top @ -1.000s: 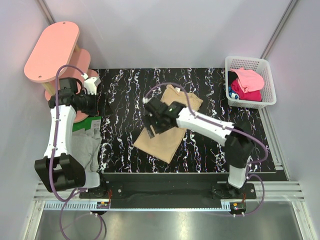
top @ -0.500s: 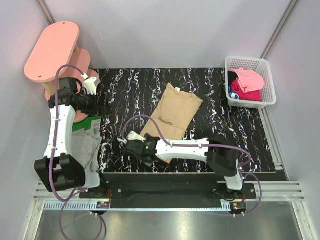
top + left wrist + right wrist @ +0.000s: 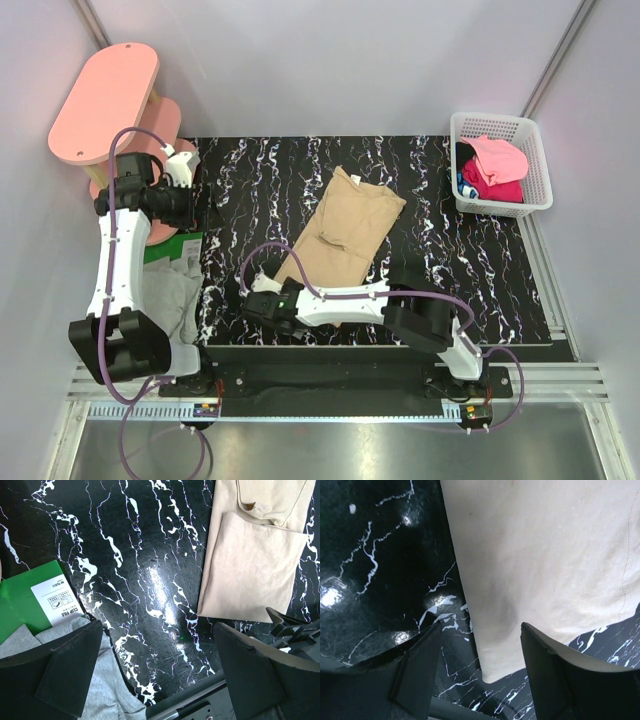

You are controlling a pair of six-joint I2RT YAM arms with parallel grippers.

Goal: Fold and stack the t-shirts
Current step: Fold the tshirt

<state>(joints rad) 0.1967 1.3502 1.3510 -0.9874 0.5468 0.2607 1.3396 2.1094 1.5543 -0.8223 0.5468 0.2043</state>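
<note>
A tan t-shirt lies partly folded in the middle of the black marbled table. My right gripper is low at the shirt's near-right corner. In the right wrist view that corner of the tan t-shirt sits between the open fingers of the right gripper, and nothing is pinched. My left gripper hovers wide open at the left side. Its wrist view shows the left gripper above bare table, with a grey t-shirt to its left and the tan t-shirt to its right.
The grey t-shirt lies at the near-left table edge beside a green clip file. A white basket at the far right holds pink and magenta shirts. Pink oval shelves stand at the far left.
My right arm swung from above the tan t-shirt down to its near-right corner, and its jaws narrowed a little. The left arm stayed put.
</note>
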